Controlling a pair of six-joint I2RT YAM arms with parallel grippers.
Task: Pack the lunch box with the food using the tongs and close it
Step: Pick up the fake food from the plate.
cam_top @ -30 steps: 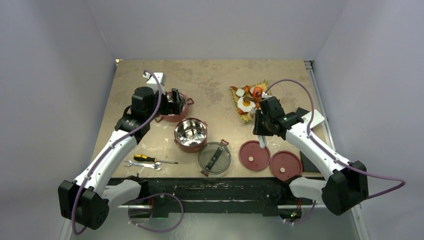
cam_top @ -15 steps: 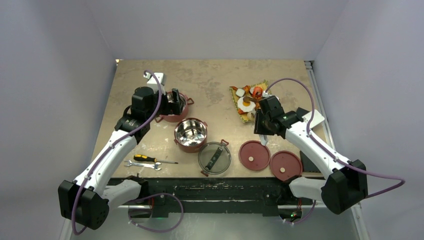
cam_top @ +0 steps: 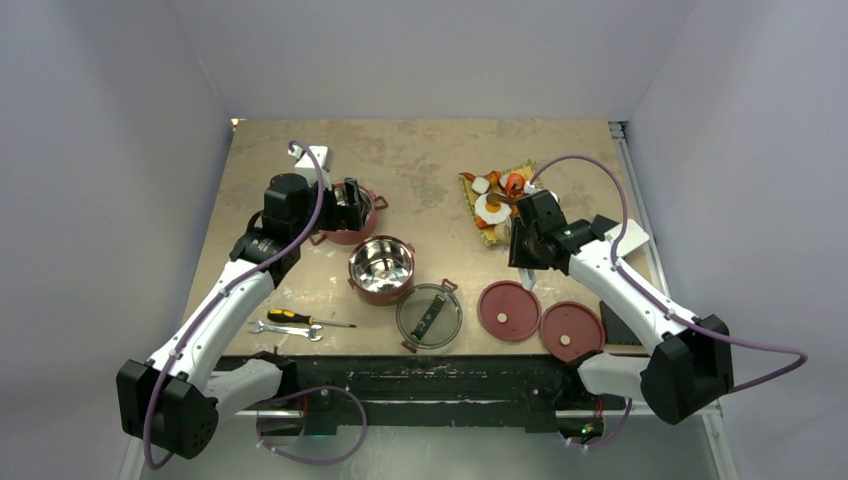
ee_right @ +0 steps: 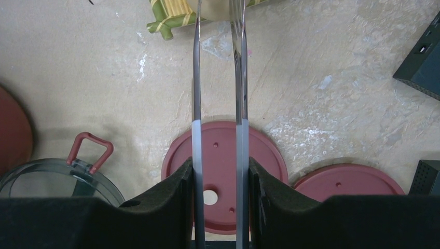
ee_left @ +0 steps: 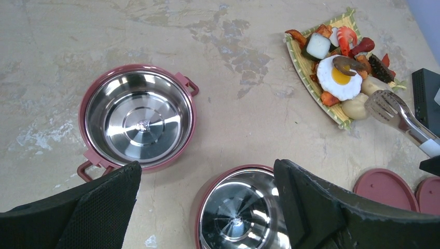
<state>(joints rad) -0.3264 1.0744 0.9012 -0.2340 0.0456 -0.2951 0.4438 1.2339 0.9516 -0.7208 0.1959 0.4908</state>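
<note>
My right gripper [cam_top: 527, 250] [ee_right: 218, 171] is shut on the silver tongs [ee_right: 196, 78] [ee_left: 399, 114], one arm against each pad. The tong tips reach the near edge of the yellow mat and straddle a beige bun [ee_left: 355, 108]. The food [cam_top: 495, 200] lies heaped on that mat, with a fried egg [ee_left: 340, 78] in the middle. The lunch box stands apart: one red bowl [ee_left: 137, 116] [cam_top: 350, 228], a second bowl [ee_left: 241, 212] [cam_top: 381, 265], both bare steel inside. My left gripper [cam_top: 348, 203] [ee_left: 207, 171] hangs open above them, holding nothing.
Two red disc lids [cam_top: 508, 311] [cam_top: 571, 330] and the dark see-through lid [cam_top: 429, 316] lie near the front edge. A screwdriver [cam_top: 295, 318] and a wrench [cam_top: 285, 329] lie front left. A black box [cam_top: 607, 228] sits right of the mat.
My right gripper has edged a little toward the food mat with the tongs. The left arm has stayed still.
</note>
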